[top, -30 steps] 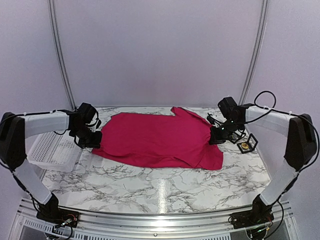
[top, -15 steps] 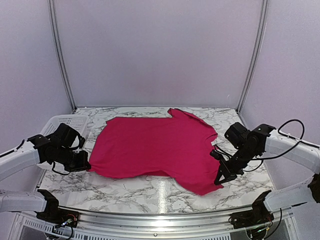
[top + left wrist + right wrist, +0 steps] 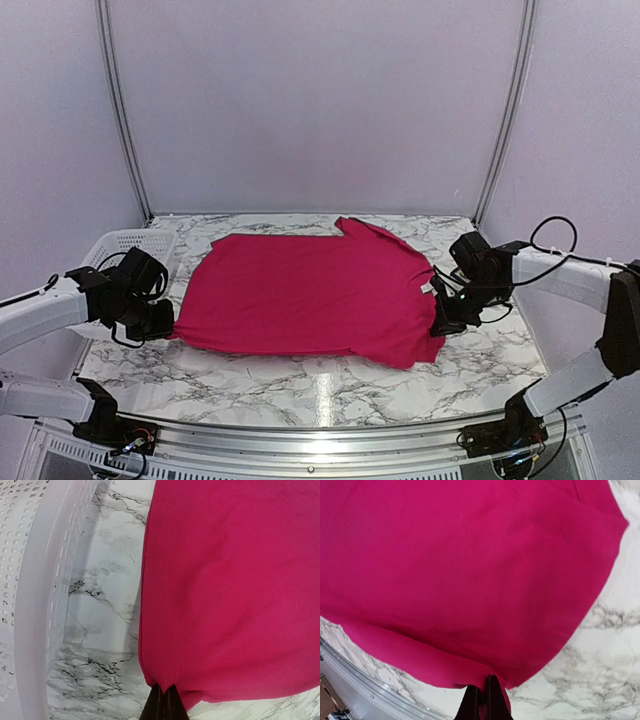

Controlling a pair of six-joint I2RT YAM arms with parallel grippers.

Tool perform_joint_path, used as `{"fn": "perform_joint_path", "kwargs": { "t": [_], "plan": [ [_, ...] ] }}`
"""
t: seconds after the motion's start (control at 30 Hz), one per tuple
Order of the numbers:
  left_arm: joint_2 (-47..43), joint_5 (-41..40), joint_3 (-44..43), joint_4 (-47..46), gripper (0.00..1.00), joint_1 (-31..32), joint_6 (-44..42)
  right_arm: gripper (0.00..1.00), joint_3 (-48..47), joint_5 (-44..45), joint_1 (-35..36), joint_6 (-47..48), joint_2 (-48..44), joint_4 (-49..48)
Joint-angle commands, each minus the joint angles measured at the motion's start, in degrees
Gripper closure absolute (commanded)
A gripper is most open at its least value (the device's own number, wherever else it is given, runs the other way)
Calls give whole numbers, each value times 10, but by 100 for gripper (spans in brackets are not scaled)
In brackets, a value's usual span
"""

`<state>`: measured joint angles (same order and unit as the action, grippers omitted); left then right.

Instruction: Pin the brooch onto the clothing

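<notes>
The crimson-pink T-shirt point(image 3: 310, 295) lies spread across the marble table, stretched between my two grippers. My left gripper point(image 3: 163, 325) is shut on the shirt's hemmed left corner, which shows pinched between the fingertips in the left wrist view point(image 3: 166, 692). My right gripper point(image 3: 442, 322) is shut on the shirt's right edge near the front corner; the fabric point(image 3: 470, 580) is pinched between its fingertips in the right wrist view point(image 3: 485, 687). The brooch is not in view.
A white perforated plastic basket point(image 3: 115, 245) stands at the table's left edge, close beside my left gripper, and fills the left side of the left wrist view point(image 3: 35, 595). Metal rails point(image 3: 320, 440) run along the near edge.
Both grippers kept hold of the shirt. The right gripper moved down toward the near edge, then drew partly back, pulling the right edge flatter. The left gripper shifted slightly, keeping the shirt taut.
</notes>
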<state>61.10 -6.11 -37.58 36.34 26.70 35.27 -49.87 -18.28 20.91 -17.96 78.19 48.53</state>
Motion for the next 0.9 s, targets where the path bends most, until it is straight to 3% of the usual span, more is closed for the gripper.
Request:
{"fn": "perform_joint_path", "kwargs": {
  "t": [0.0,0.13,0.27,0.47,0.57,0.63,0.73,0.87],
  "plan": [
    [41,-33,-19,-18,99,0,-18,100,-38,23,-5,19,79,-103],
    [57,-21,-20,-31,99,0,-21,97,-61,58,-11,35,127,-129],
    [55,-12,-16,-42,99,0,-22,69,-119,97,-11,57,153,-106],
    [47,-1,-4,-47,99,0,-21,52,-166,263,63,79,98,-38],
    [39,1,2,-48,98,0,-20,51,-128,243,131,78,50,-50],
    [38,4,2,-49,99,0,-23,54,-99,197,174,73,26,-73],
    [41,7,2,-48,98,0,-27,61,-81,202,213,43,21,-79],
    [43,13,4,-47,98,0,-28,56,-83,207,231,38,44,-69]
  ]
}}
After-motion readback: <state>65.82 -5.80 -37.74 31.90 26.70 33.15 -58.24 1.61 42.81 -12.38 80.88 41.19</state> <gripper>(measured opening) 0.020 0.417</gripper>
